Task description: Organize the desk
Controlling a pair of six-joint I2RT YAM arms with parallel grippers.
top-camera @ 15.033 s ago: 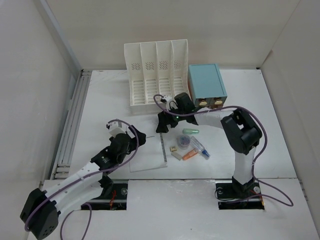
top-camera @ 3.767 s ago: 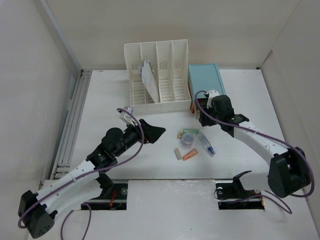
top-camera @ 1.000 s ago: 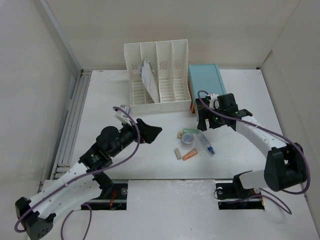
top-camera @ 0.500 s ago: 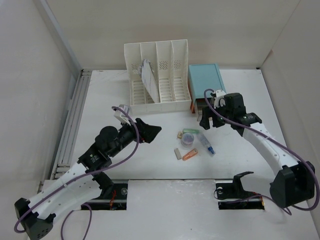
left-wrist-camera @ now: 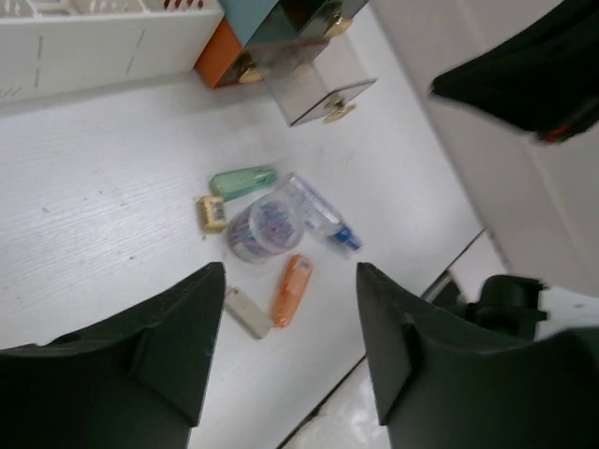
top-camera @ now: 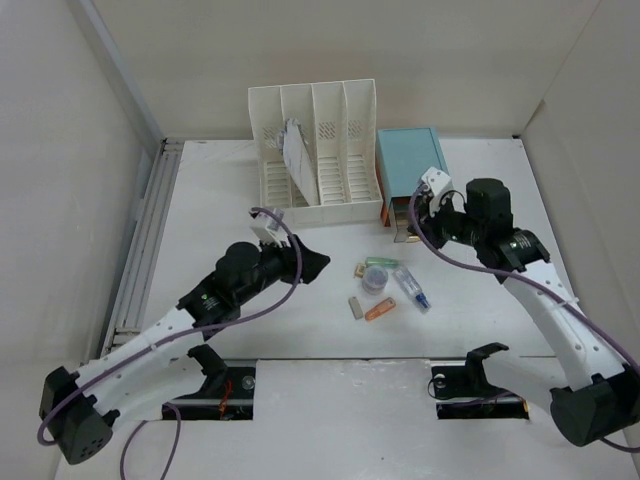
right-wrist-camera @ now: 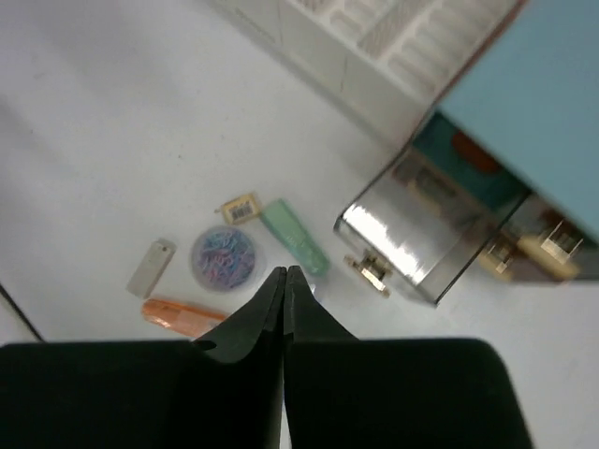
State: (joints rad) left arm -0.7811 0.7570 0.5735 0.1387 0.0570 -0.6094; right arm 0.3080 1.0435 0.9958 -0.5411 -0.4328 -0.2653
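Fingers [left-wrist-camera: 178, 346] of the left gripper [left-wrist-camera: 290, 281] stand wide apart with nothing between them, held up to the left of the small clutter in the middle of the desk [top-camera: 220, 200]. The right gripper [right-wrist-camera: 284, 273] is pinched fully closed and empty, up beside the light-blue drawer box [top-camera: 410, 160] at the far right, whose left drawer [right-wrist-camera: 412, 253] is pulled out.

The step looks like clearing the clutter into that drawer. It would go best by taking an outlying piece first, such as the orange stick [left-wrist-camera: 292, 290] or the grey block [left-wrist-camera: 245, 311]. The jaws should come straight down across its narrow side, clear of the round tub of clips [left-wrist-camera: 262, 224] touching the green capsule [left-wrist-camera: 241, 181].

The drawer's inside is lost in glare. The tan tag [left-wrist-camera: 211, 212] is too small to identify. The right wrist view is blurred, and black fingers mask the lower parts of both wrist views. The white file rack [top-camera: 315, 150] holds a leaning booklet, part hidden by its dividers.
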